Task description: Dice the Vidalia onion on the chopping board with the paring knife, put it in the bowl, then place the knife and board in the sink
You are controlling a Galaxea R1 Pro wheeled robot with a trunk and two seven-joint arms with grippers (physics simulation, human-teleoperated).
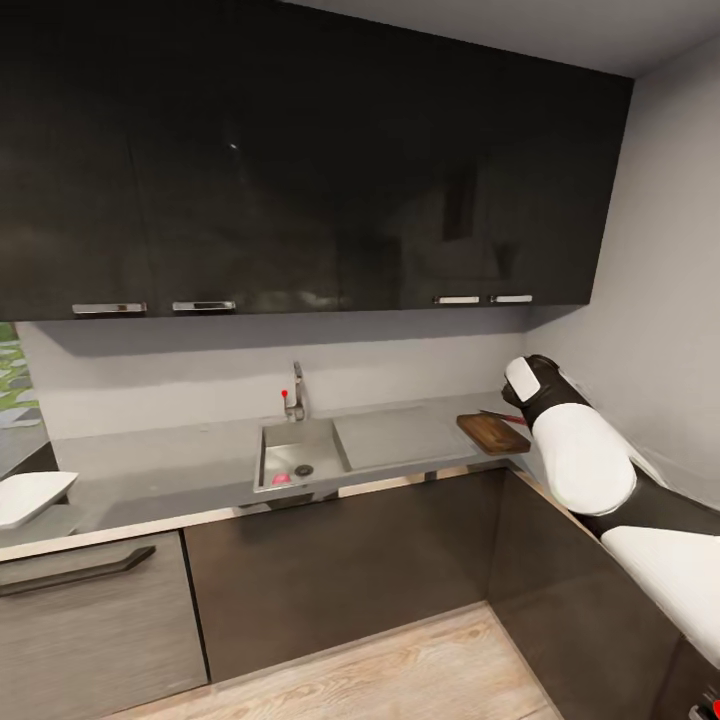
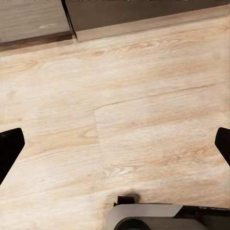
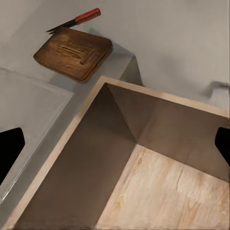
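Right gripper (image 3: 115,143) spread wide, left gripper (image 2: 115,148) too, both empty. The Vidalia onion (image 1: 281,479), probably that pinkish blob in the sink (image 1: 300,440), looks round, firm, slippery: grip across its middle.

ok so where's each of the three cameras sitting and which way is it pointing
Head: high on the robot, facing the kitchen corner, sink, bowl; right arm shows.
Left wrist: on the left arm, aimed down at the wooden floor; dark fingertips at the edges.
Right wrist: on the right arm, looking over the countertop corner at the chopping board and paring knife.
Shared: head and right wrist both see the board.
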